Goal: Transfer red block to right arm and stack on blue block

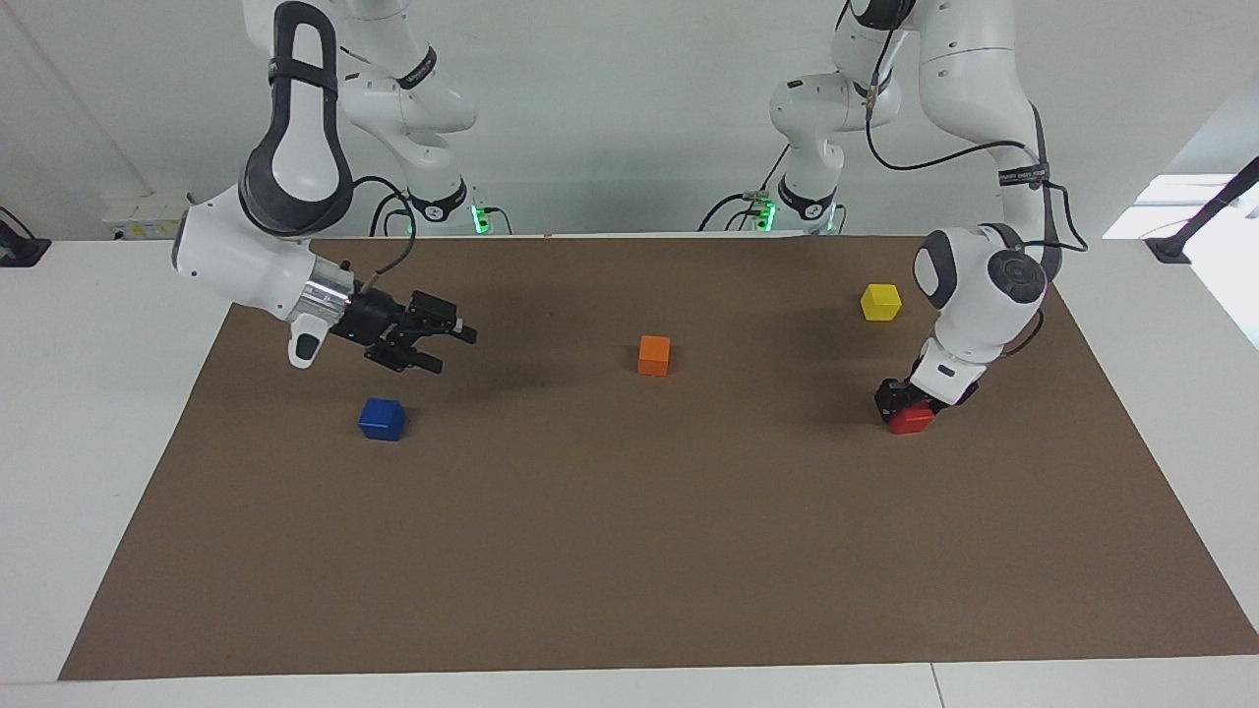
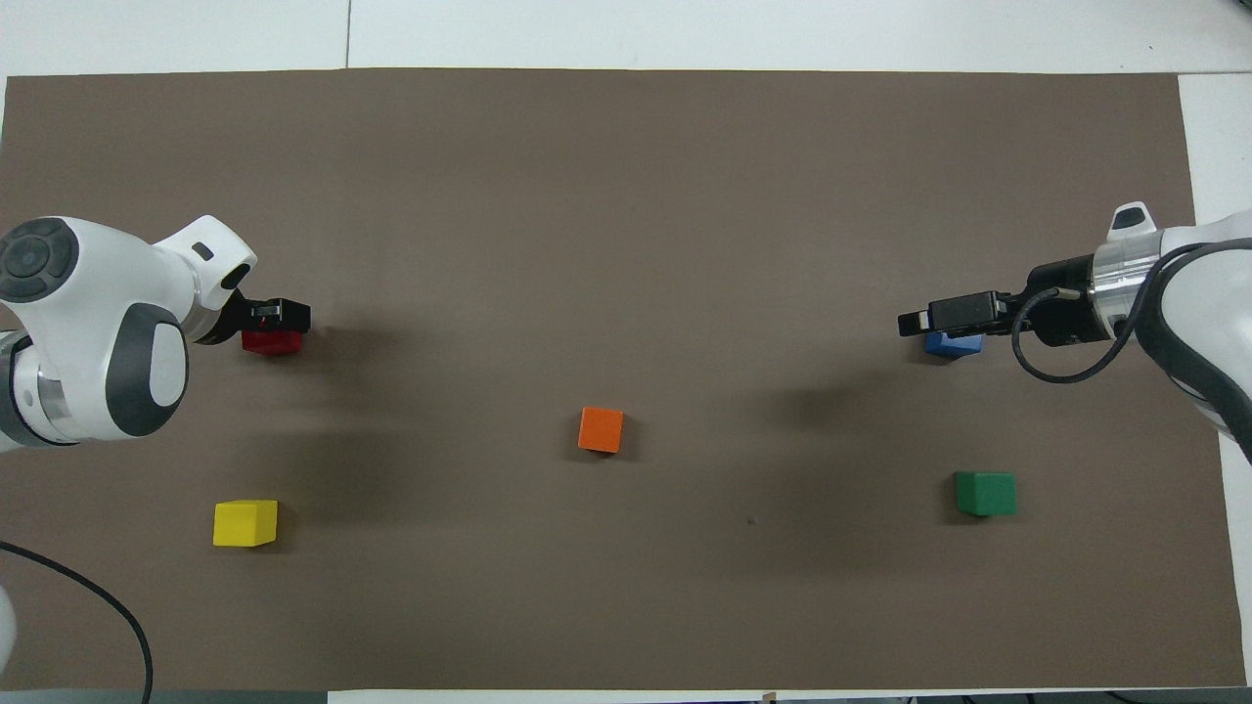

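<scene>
The red block (image 1: 913,420) is sitting on the brown mat (image 1: 629,551) toward the left arm's end, farther from the robots than the yellow cube (image 1: 880,301). The left gripper (image 1: 903,401) is down on it; whether its fingers are clenched I cannot tell. The pick-up is under way. The right gripper (image 1: 440,346), fingers parted, is hovering over the blue block (image 1: 382,419), still moving. Next comes lifting toward mid-table for the handover.

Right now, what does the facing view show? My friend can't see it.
The left hand is down on the red block on the brown mat. The right hand hangs over the mat near the blue block; orange and yellow blocks sit apart.
</scene>
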You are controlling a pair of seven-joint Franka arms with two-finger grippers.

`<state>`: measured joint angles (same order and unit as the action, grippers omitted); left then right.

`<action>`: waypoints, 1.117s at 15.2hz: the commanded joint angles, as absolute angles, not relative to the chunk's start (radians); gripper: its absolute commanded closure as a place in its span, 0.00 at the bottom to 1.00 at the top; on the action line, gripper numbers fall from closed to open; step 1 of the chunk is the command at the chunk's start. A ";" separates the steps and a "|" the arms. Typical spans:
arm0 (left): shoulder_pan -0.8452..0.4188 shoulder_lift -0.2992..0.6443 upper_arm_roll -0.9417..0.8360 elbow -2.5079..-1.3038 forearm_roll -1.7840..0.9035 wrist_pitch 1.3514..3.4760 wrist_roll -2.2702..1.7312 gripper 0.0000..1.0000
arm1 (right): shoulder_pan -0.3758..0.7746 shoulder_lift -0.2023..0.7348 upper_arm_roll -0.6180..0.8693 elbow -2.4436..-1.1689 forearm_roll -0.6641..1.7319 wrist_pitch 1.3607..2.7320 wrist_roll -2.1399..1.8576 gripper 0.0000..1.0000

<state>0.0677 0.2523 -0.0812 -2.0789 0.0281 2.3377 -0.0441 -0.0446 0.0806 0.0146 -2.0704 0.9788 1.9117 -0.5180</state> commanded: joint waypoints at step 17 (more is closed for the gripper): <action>0.057 0.121 -0.383 -1.542 -0.374 1.646 -1.343 1.00 | 0.153 0.265 0.021 -2.134 1.774 1.688 -0.857 0.00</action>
<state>0.0556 0.1426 -0.3645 -1.5238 -0.3344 1.6115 -1.2502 0.1451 0.2481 0.0207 -2.1431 1.6995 1.7544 -0.8458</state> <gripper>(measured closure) 0.458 0.000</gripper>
